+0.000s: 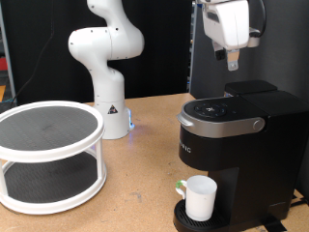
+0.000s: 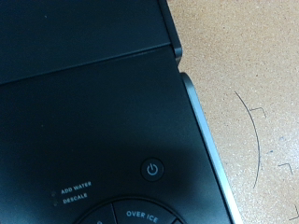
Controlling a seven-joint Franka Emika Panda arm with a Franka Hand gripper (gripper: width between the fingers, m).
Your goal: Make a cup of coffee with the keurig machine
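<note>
- Wooden tabletop spreads under everything, with a dark backdrop behind it.
- My gripper hangs above the keurig machine, at twelve o'clock from its closed lid; the fingers look drawn close together and hold nothing.
- From the wrist I look down on the black top, the power button and the "OVER ICE" key.
- White mug already stands on the drip tray, at six o'clock from the lid, handle turned to nine.
- To press well, I judge I should descend straight and centre one fingertip on a single button, since the keys crowd each other.
- Two-tier white rack sits at nine o'clock, another white robot arm at ten, both well apart; nothing blocks me.
</note>
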